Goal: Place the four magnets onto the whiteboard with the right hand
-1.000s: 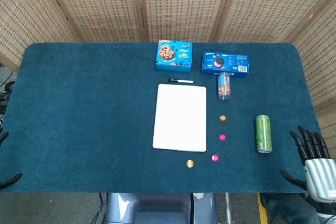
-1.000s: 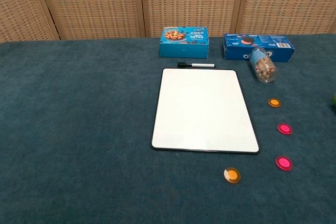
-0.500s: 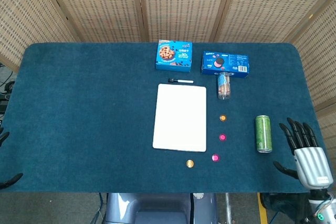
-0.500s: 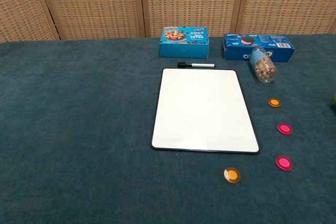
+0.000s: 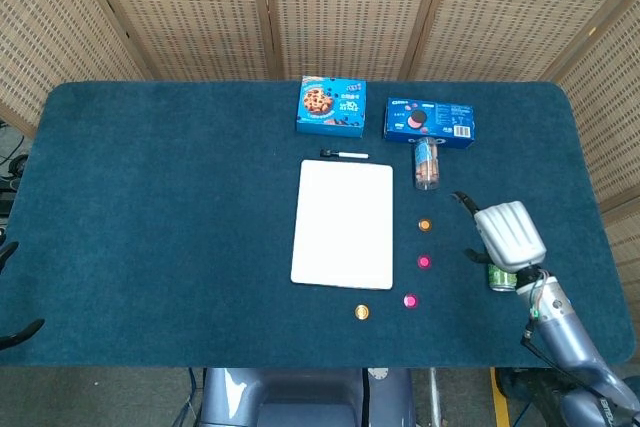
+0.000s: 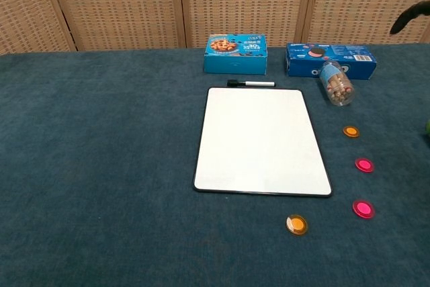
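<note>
The whiteboard (image 5: 342, 224) (image 6: 262, 140) lies flat mid-table with nothing on it. To its right sit an orange magnet (image 5: 424, 225) (image 6: 351, 131) and a pink magnet (image 5: 424, 262) (image 6: 364, 165). A second pink magnet (image 5: 409, 300) (image 6: 363, 208) and a second orange magnet (image 5: 362, 312) (image 6: 296, 224) lie near the board's front right corner. My right hand (image 5: 508, 234) hovers, back up, right of the magnets and holds nothing; one dark fingertip (image 6: 410, 17) shows in the chest view. Only dark fingertips (image 5: 25, 330) of my left hand appear at the table's left edge.
A green can (image 5: 501, 278) lies partly under my right hand. At the back are a blue cookie box (image 5: 331, 106), a blue Oreo box (image 5: 429, 120), a clear biscuit tube (image 5: 427, 163) on its side and a black marker (image 5: 344, 154) above the board.
My right hand has come down from the table's front right edge and swung left and forward, over the green can toward the magnets. Nothing else has moved.
</note>
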`<state>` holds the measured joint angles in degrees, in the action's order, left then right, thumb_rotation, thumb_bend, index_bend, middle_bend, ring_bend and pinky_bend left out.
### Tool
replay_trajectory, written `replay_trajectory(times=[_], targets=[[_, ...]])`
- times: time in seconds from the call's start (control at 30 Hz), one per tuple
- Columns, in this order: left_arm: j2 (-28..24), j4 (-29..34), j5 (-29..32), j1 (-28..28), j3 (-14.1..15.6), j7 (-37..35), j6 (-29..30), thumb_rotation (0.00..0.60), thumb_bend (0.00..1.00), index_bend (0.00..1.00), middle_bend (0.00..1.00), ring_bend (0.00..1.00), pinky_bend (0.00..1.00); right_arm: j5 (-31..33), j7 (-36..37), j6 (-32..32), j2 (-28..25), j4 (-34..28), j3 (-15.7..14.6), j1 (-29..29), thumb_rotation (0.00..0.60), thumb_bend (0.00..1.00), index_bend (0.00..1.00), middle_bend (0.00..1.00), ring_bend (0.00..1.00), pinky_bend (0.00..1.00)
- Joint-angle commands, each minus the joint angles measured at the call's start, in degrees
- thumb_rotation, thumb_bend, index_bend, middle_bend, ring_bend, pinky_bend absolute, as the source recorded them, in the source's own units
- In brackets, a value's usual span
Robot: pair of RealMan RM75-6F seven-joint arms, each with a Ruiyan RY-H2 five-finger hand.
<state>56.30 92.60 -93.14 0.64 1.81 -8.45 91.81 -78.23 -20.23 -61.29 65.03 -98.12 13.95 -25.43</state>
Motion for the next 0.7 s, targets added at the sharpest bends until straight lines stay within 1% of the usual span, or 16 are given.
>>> replay_trajectory(times=[0.03,0.13,0.2,0.23,0.33,0.5,0.57,0.7], targets=[[0.0,0.3,0.5,-0.3,-0.1,0.2,-0.8,0.6,0.0,0.0,0.0,0.0,0.0,12.2,-10.3,7.3,7.5,3.2,2.8,-8.2,0.6,0.12,0.27,0.94,0.94,1.0],[-0.1,0.5,1.0,-0.6,-0.3,0.2,-1.3,0.6,0.0,0.0,0.0,0.0,0.0,20.6,-16.8,8.6,12.2,6.5,2.9,-12.2,0.6,0.13,0.28,0.94,0.94,1.0],[-0.1,0.5,1.2,-0.7,-0.4,0.3,-1.6,0.6,0.0,0.0,0.0,0.0,0.0,24.3,-19.3,8.7,14.1,7.9,2.7,-13.8,0.6,0.16,0.29,0.94,0.94,1.0],[-0.2,0.6,1.3,-0.8,-0.4,0.3,-1.8,0.6,0.0,0.0,0.0,0.0,0.0,26.7,-20.5,8.8,15.5,9.2,2.6,-14.8,0.6,0.18,0.29,0.94,0.94,1.0],[-0.2,0.7,1.3,-0.9,-0.4,0.3,-2.0,0.6,0.0,0.0,0.0,0.0,0.0,31.0,-22.5,8.7,18.5,12.7,2.0,-16.8,0.6,0.28,0.32,0.94,0.94,1.0],[-0.3,0.7,1.0,-0.9,-0.3,0.4,-2.0,0.6,0.0,0.0,0.0,0.0,0.0,34.1,-23.1,8.8,22.4,18.0,0.3,-18.5,0.6,0.34,0.34,0.94,0.94,1.0],[-0.3,0.7,1.0,-0.9,-0.3,0.3,-2.0,0.6,0.0,0.0,0.0,0.0,0.0,34.3,-22.8,9.0,23.4,19.6,-0.5,-18.8,0.6,0.36,0.35,0.94,0.94,1.0],[-0.4,0.7,1.0,-1.0,-0.2,0.2,-2.2,0.6,0.0,0.0,0.0,0.0,0.0,33.5,-21.9,8.6,24.6,21.4,-1.9,-18.9,0.6,0.36,0.35,0.94,0.94,1.0]])
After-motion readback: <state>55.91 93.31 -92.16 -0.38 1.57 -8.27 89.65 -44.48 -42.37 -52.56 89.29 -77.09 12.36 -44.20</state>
